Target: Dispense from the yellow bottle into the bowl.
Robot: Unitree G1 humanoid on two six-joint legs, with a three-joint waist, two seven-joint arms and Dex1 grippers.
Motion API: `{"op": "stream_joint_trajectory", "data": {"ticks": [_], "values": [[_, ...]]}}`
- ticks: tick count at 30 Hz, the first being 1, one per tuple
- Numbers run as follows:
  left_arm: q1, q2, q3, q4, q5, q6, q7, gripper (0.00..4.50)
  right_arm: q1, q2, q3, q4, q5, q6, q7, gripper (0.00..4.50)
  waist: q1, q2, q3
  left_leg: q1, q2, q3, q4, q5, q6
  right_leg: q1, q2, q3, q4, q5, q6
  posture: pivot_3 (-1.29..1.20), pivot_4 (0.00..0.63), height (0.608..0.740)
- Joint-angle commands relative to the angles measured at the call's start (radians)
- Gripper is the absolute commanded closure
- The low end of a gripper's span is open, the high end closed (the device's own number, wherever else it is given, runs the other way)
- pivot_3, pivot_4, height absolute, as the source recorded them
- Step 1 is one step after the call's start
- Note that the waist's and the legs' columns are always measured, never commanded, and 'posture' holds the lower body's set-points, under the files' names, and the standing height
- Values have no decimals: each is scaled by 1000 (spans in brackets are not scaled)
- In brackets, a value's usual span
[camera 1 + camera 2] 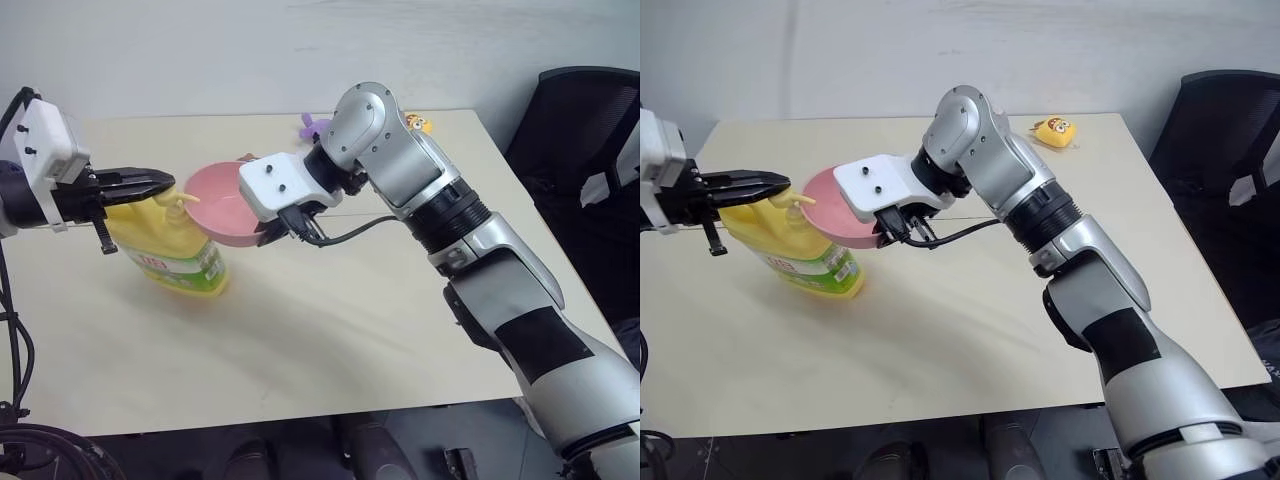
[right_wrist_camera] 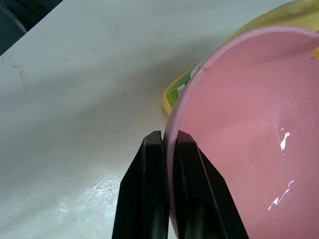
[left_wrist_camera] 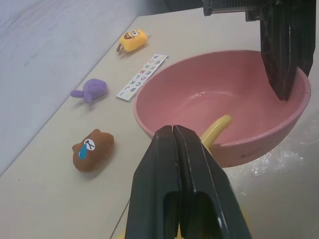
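Standing on the pale matte table [image 1: 300, 340], the large yellow plastic jug with a pump top [image 1: 170, 255] looks heavy and slick; its pump head seems the place to press. The right gripper [image 1: 262, 235] pinches the rim of the small, smooth pink plastic bowl [image 1: 222, 205] — light, rigid — holding it tilted beside the spout. In the left wrist view, the left gripper [image 3: 173, 133] is fully closed on nothing, above the pump. In the right wrist view, black fingers [image 2: 149, 179] straddle the glossy rim.
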Motion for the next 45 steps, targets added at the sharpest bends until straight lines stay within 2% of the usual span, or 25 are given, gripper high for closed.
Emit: {"op": "stream_joint_trajectory", "data": {"ticks": [1,7,17,26,33,39,43,45], "values": [[41,2,-66,5,53,-8,-25,4457,-39,6,-1,-16,5,-18,61,4500,0,0,0,0,0,0,0,0,1,0,0,0,0,0,0,0,150,740],[56,-4,-98,33,91,-53,-31,4457,-38,4,2,-13,2,-22,61,4500,0,2,-1,2,-1,-1,0,0,1,1,0,0,0,0,0,0,150,740],[86,-22,-175,112,169,-143,-43,4457,-44,9,9,-1,2,-35,52,4500,1,6,-3,16,0,-4,-3,-2,4,17,-1,-3,-5,-1,-2,0,150,740],[119,-18,-205,145,207,-201,-70,4457,-51,22,4,20,-3,-48,45,4500,1,14,-8,18,0,-4,-3,-2,4,17,-1,-3,-4,-2,-3,0,150,740],[50,-24,-141,123,119,-96,-50,4457,-51,24,-1,26,-4,-55,41,4500,1,15,-8,18,0,-4,-4,-2,4,17,0,-3,-3,-2,-3,0,150,740],[-64,3,-36,75,-36,118,-33,4457,-52,19,-15,25,7,-55,36,4500,1,14,-8,16,0,-6,-4,-2,4,16,0,-4,-4,-2,-3,0,150,740],[-114,46,63,30,-162,272,-40,3695,-41,4,-27,14,18,-50,39,4500,-1,13,-7,10,1,-8,-4,-2,4,12,0,-6,-2,-2,-3,0,150,740],[-133,71,116,12,-215,338,-34,3118,-27,-8,-30,4,20,-48,41,4500,0,10,-6,2,1,-9,-3,-2,3,5,0,-7,-2,-2,-3,0,150,740]]}}
